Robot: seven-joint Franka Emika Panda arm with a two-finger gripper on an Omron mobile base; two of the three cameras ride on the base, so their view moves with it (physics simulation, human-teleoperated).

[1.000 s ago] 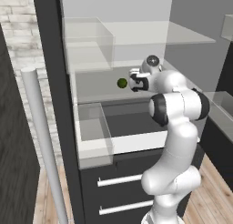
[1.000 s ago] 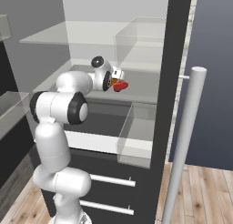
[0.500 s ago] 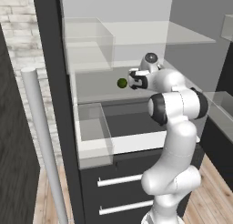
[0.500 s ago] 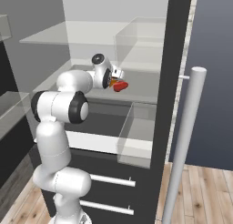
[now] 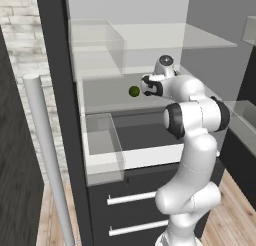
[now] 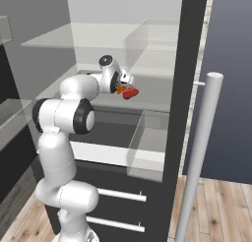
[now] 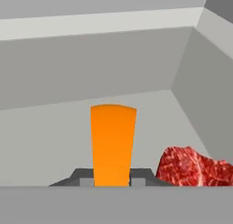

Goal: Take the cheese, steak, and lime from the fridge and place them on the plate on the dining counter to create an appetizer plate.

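Gripper [image 7: 112, 181] fingertips mostly cut off at bottom of hand view; in base views hand hides jaws. Jaws closed on cheese [image 7: 113, 143], orange wedge upright between them. Steak [image 7: 193, 167] just beside cheese, partly cut off; seen red past hand [image 6: 130, 93]. Lime [image 5: 134, 91] on same fridge [image 5: 60, 65] shelf, near hand. Pale interior, clear bins, open drawer below, wood floor

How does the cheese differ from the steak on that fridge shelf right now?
The cheese is a smooth, plain orange wedge standing upright; the steak is a red, marbled, lumpy chunk lying low. The cheese sits between the jaws of the gripper, which have shut on it; the steak lies free beside it. Both are small pieces on the same pale shelf of the fridge.
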